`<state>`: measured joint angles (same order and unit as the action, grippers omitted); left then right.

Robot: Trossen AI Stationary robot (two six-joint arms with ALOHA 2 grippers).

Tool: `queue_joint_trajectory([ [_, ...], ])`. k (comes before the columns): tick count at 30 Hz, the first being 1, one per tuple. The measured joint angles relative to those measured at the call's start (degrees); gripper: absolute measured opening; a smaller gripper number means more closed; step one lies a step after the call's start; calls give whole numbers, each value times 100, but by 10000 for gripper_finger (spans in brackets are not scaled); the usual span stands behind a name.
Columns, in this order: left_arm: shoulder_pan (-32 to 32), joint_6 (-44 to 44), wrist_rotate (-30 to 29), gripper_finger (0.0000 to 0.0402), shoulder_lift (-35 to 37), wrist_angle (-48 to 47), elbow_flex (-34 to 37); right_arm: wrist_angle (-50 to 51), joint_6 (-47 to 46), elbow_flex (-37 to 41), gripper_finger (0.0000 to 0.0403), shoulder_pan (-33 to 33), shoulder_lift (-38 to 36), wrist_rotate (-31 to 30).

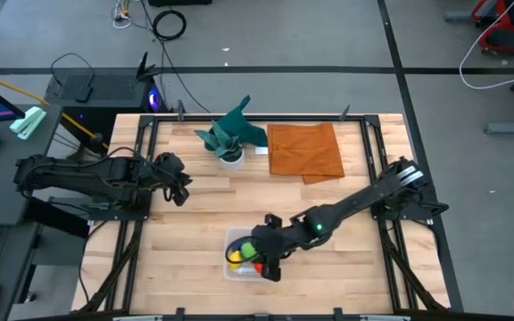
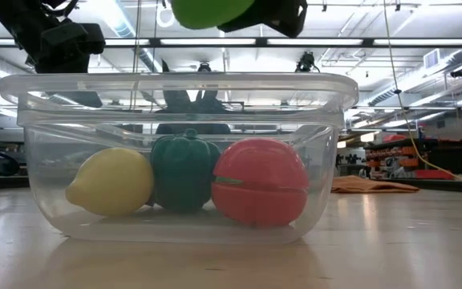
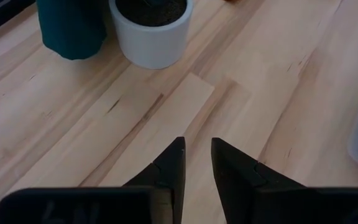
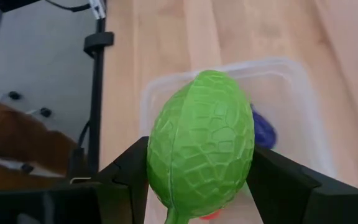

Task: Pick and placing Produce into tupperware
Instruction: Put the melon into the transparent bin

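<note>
- Left gripper waits near the table's left edge, fingers nearly together on nothing.
- Tupperware at the front edge holds yellow, dark green, red and purple produce.
- Right gripper hovers above it, clamped around the light green piece.

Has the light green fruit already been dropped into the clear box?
No: the light green fruit is clamped in the right gripper, above the clear box.
</note>
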<state>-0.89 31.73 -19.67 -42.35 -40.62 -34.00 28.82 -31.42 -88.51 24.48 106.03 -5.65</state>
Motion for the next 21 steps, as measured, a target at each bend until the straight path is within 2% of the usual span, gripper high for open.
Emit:
queue_joint_trajectory([
  [8, 0, 21, 5, 89, -2, -52, 0, -190, -132, -129, 183, 100, 326, 637],
  [21, 0, 11, 3, 90, 2, -133, 0, -378, -236, -116, 183, 112, 895, 590],
])
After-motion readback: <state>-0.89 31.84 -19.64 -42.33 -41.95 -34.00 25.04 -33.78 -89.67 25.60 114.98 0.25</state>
